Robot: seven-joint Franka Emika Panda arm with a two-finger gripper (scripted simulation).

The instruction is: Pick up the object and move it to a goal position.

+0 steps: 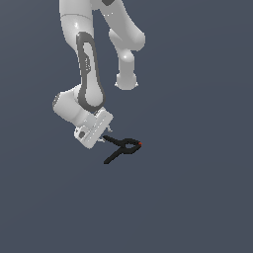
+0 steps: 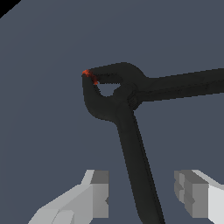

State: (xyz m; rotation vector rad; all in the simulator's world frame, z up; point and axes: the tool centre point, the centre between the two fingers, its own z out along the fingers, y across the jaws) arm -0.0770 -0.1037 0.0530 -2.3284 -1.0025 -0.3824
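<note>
white gripper [image 2: 142, 194] spread wide around one clamp handle
small black spring clamp [image 1: 123, 147] with red-orange tip lies just right of it.

Plain dark blue-grey surface [image 1: 197, 197] fills both views — flat, uniform, unmarked

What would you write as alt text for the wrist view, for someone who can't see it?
A black clamp with a small red tip lies on a plain dark grey surface, one of its two long handles running down between the two light grey fingers of the robot's open hand. The other handle stretches away to the side, out of the picture.
</note>
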